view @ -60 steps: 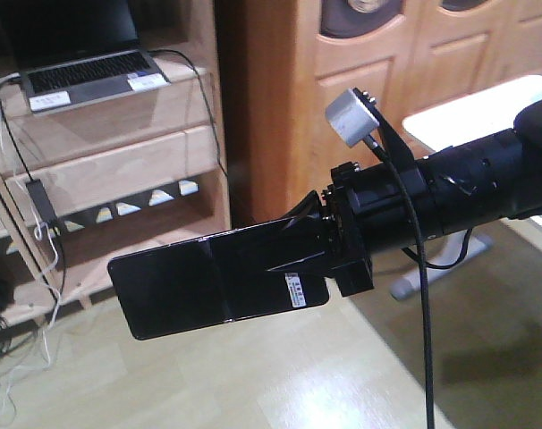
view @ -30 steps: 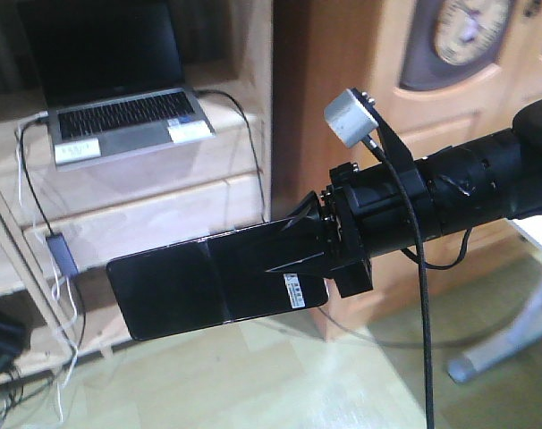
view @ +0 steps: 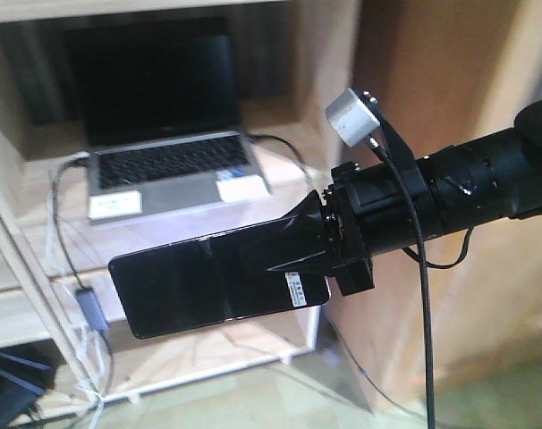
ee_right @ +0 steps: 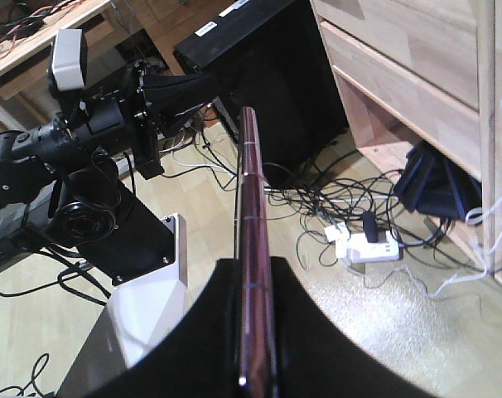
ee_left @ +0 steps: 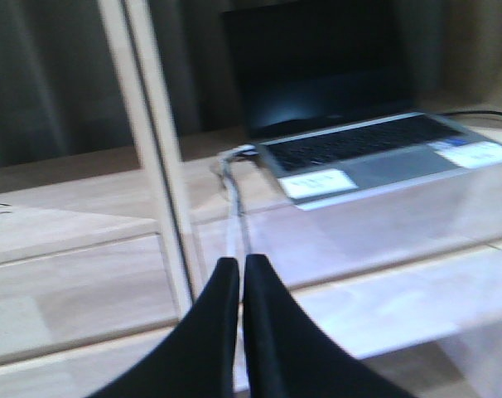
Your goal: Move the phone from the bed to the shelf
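Gripping the phone [view: 177,286] by its stickered end, the right gripper [view: 284,252] is clamped tight on it and holds it in mid-air at the centre of the front view. The phone's glossy face is turned to the camera, its long side nearly level, and the white sticker [view: 296,289] sits just beside the fingers. The phone hangs in front of the shelf [view: 38,143], below the open laptop [view: 164,170] that sits on a plank at upper left. It touches no plank. A cable [view: 70,268] drops from the laptop's left side down the shelf front.

In the right wrist view the phone [ee_right: 249,182] shows edge-on, its pinkish rim running up the middle of the frame from between the black fingers [ee_right: 305,332] at the bottom.

The left gripper [ee_left: 238,264] is clenched on nothing, its fingers meeting at bottom centre of the left wrist view, with the shelf [ee_left: 69,290] and laptop [ee_left: 375,149] beyond.
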Motion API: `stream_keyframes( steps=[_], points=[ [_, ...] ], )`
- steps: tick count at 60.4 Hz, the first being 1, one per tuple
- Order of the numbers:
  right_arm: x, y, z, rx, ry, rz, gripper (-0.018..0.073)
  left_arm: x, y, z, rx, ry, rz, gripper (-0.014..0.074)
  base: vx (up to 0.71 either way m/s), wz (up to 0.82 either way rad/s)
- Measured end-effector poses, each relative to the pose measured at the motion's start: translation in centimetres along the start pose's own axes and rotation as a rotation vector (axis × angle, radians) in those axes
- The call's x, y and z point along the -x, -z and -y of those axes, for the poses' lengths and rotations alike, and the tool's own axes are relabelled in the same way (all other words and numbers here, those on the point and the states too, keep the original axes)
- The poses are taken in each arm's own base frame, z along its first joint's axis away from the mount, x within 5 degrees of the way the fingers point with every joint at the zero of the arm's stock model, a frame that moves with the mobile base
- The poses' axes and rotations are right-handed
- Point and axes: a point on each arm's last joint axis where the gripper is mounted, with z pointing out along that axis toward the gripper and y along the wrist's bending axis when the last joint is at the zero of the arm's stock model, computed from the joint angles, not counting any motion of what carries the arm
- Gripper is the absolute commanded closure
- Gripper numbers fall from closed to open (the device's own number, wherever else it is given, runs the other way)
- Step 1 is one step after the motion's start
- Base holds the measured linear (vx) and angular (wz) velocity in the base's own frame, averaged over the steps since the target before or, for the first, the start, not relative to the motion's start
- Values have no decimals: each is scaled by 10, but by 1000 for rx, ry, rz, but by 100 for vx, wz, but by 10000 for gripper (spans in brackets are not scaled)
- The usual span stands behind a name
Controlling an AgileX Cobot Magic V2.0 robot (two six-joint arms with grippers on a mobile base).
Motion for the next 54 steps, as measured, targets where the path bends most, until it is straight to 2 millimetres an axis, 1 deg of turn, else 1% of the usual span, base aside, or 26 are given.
stream_keyframes(
  steps=[31,43,54],
  points=[
    [0,0,0,2,-1,2,561,0,0,0,0,0,0,595,29,38],
    [0,0,0,1,-1,2,561,0,0,0,0,0,0,595,20,16],
    [0,0,0,0,-1,2,561,0,0,0,0,0,0,595,14,-2]
  ],
)
